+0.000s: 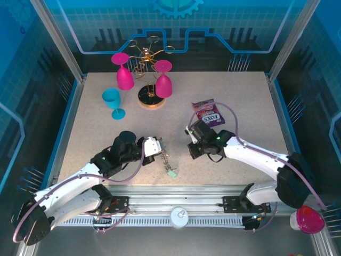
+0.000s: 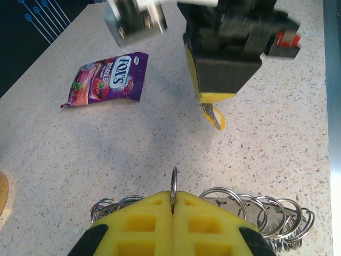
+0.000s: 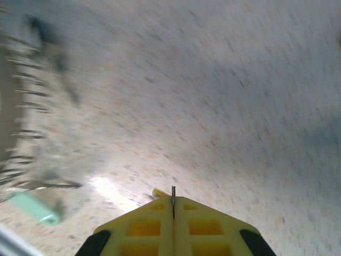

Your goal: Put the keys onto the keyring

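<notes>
**benchrat:** quick check, where's the keyring sitting and what are your jaws doing?

**yam_op:** I've got the keyring (image 1: 167, 161) at the near middle of the table (image 1: 240, 90), just right of my left gripper (image 2: 173, 194). On the left wrist cam the yellow fingers (image 2: 144, 218) are pressed together on one of its wire loops. That loop sticks up edge-on between the tips, and the other loops fan out under them to the right. A key with a pale green tag (image 1: 172, 173) lies at the ring's near end. Can't tell from up top if it's actually hooked on.

**benchrat:** and the right side?

**yam_op:** My right gripper (image 3: 173, 198) sits just right of the ring, not touching it. Its jaws are clamped on the yellow-tag key (image 2: 214, 114). The left wrist cam shows the key dangling under the tips, and my right wrist cam shows a thin metal edge pinched between the pads. That view's blurry, the ring is just a smear on its left.

**benchrat:** anything else on the table?

**yam_op:** There's a purple candy bag (image 1: 209, 113) just beyond the right gripper. The gold wire rack (image 1: 149, 58) is at the far left with two pink goblets (image 1: 124, 74) beside it, and a blue goblet (image 1: 113, 100) sits nearer and left of those. All of it is well apart from the ring.
</notes>
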{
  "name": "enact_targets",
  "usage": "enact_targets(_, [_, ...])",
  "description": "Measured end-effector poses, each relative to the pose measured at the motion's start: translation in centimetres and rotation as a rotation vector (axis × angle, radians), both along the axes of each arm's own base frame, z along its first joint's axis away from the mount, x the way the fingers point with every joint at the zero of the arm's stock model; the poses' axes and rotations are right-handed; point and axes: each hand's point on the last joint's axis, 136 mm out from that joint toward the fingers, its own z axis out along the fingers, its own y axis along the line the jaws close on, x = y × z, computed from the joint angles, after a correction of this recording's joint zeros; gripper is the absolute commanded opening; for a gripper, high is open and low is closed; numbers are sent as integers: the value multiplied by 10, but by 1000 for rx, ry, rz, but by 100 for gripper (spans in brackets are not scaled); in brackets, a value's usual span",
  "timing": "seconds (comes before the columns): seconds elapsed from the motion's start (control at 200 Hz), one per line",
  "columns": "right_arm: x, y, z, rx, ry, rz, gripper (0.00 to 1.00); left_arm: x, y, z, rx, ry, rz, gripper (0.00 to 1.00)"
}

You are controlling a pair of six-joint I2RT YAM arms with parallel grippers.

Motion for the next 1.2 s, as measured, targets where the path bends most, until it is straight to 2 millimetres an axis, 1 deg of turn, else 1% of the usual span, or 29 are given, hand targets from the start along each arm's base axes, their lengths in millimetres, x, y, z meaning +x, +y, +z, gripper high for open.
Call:
enact_targets(0.07, [3, 10, 16, 79, -53, 105, 0, 1, -3, 1, -7, -3, -9, 0])
enact_targets(0.14, [0, 17, 25, 137, -95, 210, 0, 2, -6, 1, -16, -6, -18, 0])
enact_targets(0.325, [-26, 37, 45, 250, -199, 519, 0, 5, -13, -5, -26, -5, -37, 0])
enact_targets(0.435, [-34, 47, 55, 291, -257, 638, 0, 4, -16, -7, -31, -5, -52, 0])
enact_targets(0.545, [-41, 54, 60, 323, -300, 729, 0, 3, -18, -7, -38, -20, -63, 0])
enact_targets(0.68, [-47, 57, 60, 345, -328, 797, 0, 4, -21, -5, -41, -40, -75, 0])
enact_targets(0.826, [-49, 61, 64, 363, -352, 832, 0, 3, -23, -8, -41, -37, -83, 0])
enact_targets(1.026, [-46, 65, 65, 366, -373, 841, 0, 1, -24, -8, -45, -40, -92, 0])
enact_targets(1.196, [-39, 67, 65, 360, -390, 818, 0, 1, -27, -7, -54, -47, -101, 0])
